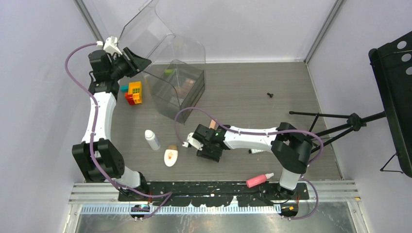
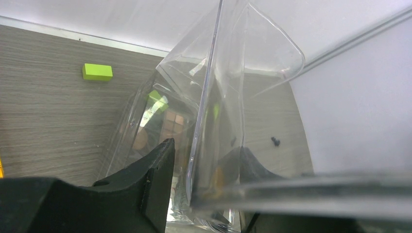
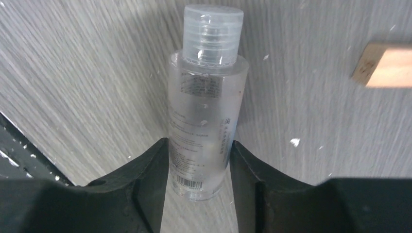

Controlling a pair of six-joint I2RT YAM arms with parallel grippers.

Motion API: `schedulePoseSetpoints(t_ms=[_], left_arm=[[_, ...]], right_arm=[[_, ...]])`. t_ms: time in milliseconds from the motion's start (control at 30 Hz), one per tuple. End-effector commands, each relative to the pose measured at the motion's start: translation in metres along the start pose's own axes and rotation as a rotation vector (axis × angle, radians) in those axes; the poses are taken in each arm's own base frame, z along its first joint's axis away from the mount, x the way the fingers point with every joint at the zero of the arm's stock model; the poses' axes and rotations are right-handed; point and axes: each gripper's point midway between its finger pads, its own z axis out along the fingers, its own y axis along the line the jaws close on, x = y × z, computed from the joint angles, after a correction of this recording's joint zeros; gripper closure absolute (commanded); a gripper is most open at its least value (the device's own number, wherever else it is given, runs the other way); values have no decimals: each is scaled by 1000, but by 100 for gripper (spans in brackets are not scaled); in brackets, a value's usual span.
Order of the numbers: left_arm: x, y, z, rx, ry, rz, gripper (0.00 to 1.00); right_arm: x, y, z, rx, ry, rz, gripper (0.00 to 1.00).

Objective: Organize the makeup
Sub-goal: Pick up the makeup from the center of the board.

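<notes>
My right gripper is half open around a clear bottle with a clear cap, lying low over the table, both fingers at its sides. A white bottle and a white oval compact lie to its left. A pink bottle lies by the near rail. A peach sponge sits beside the right wrist. My left gripper grips the raised lid of the clear case. A square-pan palette shows inside the case.
Colourful toy bricks sit left of the case, and a green brick lies on the table. A small black object lies at the far right. A black tripod stand reaches in from the right.
</notes>
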Motion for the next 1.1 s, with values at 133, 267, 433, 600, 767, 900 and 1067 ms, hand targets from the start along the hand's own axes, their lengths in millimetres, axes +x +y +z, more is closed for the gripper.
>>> schedulePoseSetpoints(t_ms=[133,267,433,600,767,900,1067], left_arm=[[20,50,-1,-166,51,-83,61],[21,50,-1,-164,54,-85,61],[20,49,-2,-163,51,-86,61],[20,48,-2,-159,51,-87,60],[19,47,-2,-155,48,-86,60],[18,47,-3,-156,46,-86,60],[18,48,-4,-157,44,-85,60]], right_arm=[[24,1,-14,53,101,61,25],[5,0,-10,37,66,63,19],[-20,-7,4,63,7,66,18],[-36,-5,16,29,-10,57,19],[-43,-9,25,35,-1,44,26],[-41,-9,24,25,8,47,33],[-40,-7,23,-4,7,46,46]])
